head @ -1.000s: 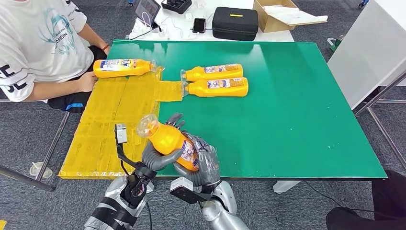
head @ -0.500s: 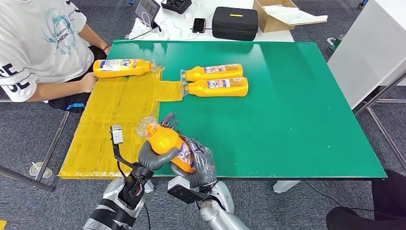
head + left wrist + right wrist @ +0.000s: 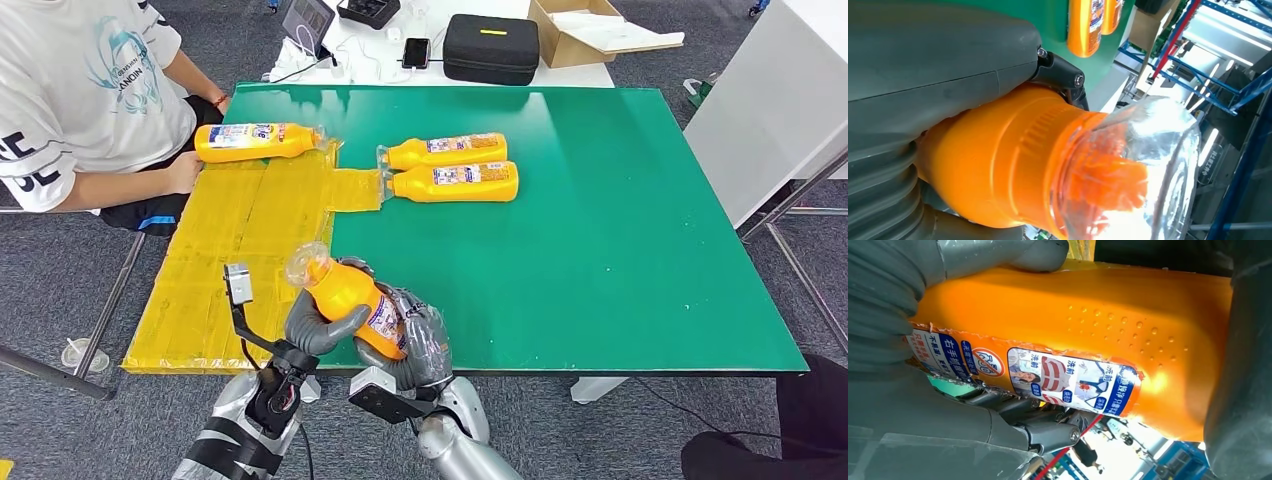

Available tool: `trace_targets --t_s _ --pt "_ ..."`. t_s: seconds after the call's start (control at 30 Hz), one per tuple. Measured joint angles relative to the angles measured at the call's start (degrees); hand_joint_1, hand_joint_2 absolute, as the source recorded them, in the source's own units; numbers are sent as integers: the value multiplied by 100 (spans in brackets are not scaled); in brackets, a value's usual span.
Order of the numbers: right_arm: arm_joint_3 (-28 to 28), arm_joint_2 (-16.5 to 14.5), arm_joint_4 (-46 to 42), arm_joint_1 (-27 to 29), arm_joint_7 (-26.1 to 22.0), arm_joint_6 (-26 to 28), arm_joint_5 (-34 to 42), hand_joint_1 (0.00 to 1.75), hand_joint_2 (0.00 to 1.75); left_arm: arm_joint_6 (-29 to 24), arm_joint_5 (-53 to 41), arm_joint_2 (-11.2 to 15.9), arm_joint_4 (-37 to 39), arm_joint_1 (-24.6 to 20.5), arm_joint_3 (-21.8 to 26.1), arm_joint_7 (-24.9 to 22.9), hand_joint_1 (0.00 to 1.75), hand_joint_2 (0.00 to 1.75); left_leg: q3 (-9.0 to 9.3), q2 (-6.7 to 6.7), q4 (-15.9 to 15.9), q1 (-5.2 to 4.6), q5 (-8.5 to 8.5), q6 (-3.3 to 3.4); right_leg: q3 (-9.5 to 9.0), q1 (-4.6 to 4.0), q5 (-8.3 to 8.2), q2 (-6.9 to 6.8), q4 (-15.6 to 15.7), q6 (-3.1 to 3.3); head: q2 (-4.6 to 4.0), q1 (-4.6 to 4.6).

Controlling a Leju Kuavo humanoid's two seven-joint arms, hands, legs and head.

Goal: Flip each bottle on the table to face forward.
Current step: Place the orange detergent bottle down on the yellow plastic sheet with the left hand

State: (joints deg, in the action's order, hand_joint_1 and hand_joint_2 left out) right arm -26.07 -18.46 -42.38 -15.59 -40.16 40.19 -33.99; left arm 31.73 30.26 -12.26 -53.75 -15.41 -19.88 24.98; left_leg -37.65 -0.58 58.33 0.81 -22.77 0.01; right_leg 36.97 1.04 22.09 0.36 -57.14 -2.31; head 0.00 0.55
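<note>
Moved: the left hand (image 3: 318, 328) has closed its spread fingers round the held bottle.
Held bottle: orange plastic bottle (image 3: 352, 301), clear-capped, near worktop (image 3: 620, 250) edge.
Grip: both hands, right hand (image 3: 420, 340) included, clasp it, probably to pass it from right to left.

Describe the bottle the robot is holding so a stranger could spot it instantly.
Start at the green table and go to its near edge, beside the yellow mat. There an orange bottle with a clear cap is gripped by the left hand and right hand. Unlike the three other orange bottles, it is lifted, not lying flat.
</note>
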Motion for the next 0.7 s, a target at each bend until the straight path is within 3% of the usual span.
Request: trace_targets --t_s 0.1,0.17,0.2,0.27,0.3,0.33,0.43,0.57,0.7 --pt "123 -14 -19 -14 -8 1 -151 173 175 -3 -53 -3 -57 6 18 5 175 175 0 0 0 0 0 0 0 0 0 0 0 0 0 0" --pt "194 -22 -36 -16 -13 1 -220 158 175 -5 -74 -5 -92 6 20 5 175 175 0 0 0 0 0 0 -1 0 0 0 0 0 0 0" --pt "226 -26 -42 -17 -15 1 -250 128 175 -6 -79 -7 -106 6 21 5 175 175 0 0 0 0 0 0 -1 0 0 0 0 0 0 0" --pt "293 -32 -61 -14 -18 2 -333 47 175 -9 -89 -13 -121 5 22 13 175 175 0 -1 0 0 0 0 -1 0 0 0 0 0 0 -1" --pt "334 -34 -74 -13 -19 2 -392 14 175 -11 -97 -19 -127 3 24 22 175 175 0 -1 0 0 0 0 -1 0 0 0 0 0 0 -1" --pt "382 -36 -96 -10 -18 2 -457 0 131 -16 -112 -27 -138 0 25 31 175 175 0 -1 0 0 0 0 -1 0 0 0 0 0 1 -1" --pt "571 -45 -224 -3 28 2 -627 0 0 -54 -164 -52 -199 -14 31 44 175 175 0 -1 0 0 0 0 -1 0 -1 0 0 -1 0 0" --pt "821 -60 -570 -6 212 1 -820 0 0 -391 -369 -99 -321 -51 48 121 175 175 -1 -2 0 0 1 1 -1 0 -1 -1 0 -1 0 0" --pt "1003 -71 -992 2 323 0 -794 0 0 -1185 -902 -181 -546 -117 101 419 175 175 -2 -2 0 0 1 1 -2 1 -1 -1 0 -1 1 -1"
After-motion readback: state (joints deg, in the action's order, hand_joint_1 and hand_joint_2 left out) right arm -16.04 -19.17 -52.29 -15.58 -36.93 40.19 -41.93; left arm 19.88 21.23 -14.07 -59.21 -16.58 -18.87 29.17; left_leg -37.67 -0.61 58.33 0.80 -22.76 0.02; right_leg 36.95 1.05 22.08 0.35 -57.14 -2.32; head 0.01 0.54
